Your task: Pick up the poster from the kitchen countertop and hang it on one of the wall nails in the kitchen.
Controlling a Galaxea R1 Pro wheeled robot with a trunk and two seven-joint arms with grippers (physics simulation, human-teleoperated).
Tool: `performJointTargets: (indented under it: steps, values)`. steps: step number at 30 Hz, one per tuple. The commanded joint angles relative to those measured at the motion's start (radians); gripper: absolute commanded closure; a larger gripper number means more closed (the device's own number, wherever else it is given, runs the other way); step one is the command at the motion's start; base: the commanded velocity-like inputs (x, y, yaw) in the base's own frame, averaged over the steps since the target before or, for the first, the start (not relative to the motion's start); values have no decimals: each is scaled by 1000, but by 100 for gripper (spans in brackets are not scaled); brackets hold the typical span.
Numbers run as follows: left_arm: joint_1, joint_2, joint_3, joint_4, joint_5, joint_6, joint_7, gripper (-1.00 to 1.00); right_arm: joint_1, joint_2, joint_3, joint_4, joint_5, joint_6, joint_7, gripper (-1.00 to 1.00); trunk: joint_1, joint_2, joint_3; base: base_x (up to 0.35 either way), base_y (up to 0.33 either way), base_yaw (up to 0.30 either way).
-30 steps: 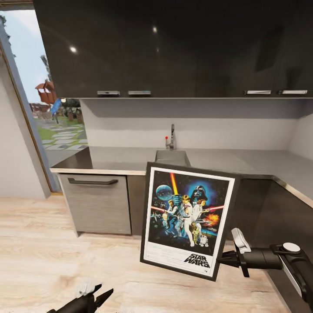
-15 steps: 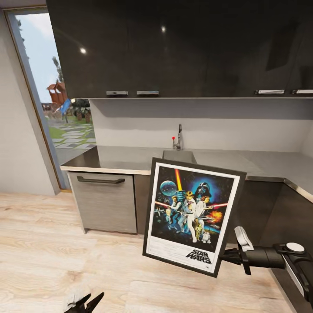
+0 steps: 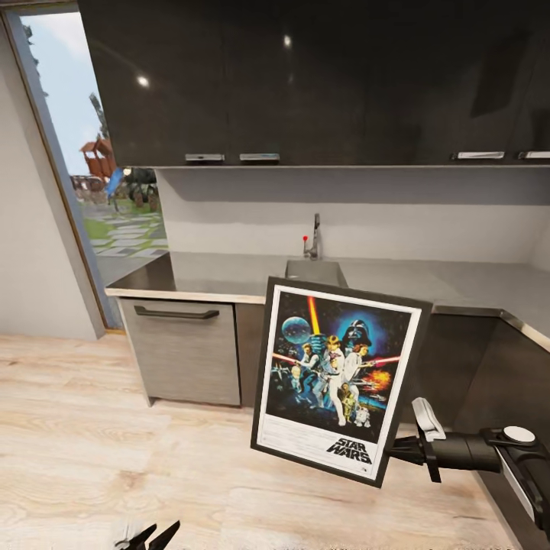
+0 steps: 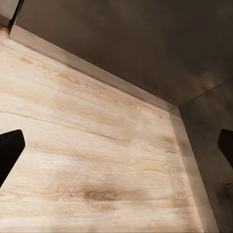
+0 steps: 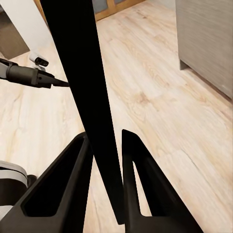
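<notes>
Fronting sink (image 3: 312, 272), gripper (image 3: 399, 451) pinching poster (image 3: 340, 378)

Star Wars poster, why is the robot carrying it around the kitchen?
The robot's right gripper pinches the framed Star Wars poster by its lower right edge, holding it up tilted above the wooden floor, off the kitchen countertop. Its left gripper hangs open and empty. It isn't hung yet.
</notes>
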Motion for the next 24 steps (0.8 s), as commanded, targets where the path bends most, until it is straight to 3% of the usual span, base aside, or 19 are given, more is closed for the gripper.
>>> performJointTargets:
  steps: [1, 4, 11, 24]
  values:
    - [-1, 0, -9, 1, 7, -6, -1, -100, -1, 0, -1, 0, 0, 13, 5, 100, 0, -1, -3, 0, 0, 0]
    - [-1, -1, -9, 1, 7, -5, -1, -100, -1, 0, -1, 0, 0, 12, -3, 100, 0, -1, -8, 0, 0, 0]
    - [-1, -1, -9, 1, 7, -4, -1, -100, -1, 0, -1, 0, -1, 13, -47, 100, -27, 48, 3, 0, 0, 0]
    - [0, -1, -9, 1, 7, -2, 1, -100, -1, 0, -1, 0, -2, 13, -54, 100, -77, 139, 23, 0, 0, 0]
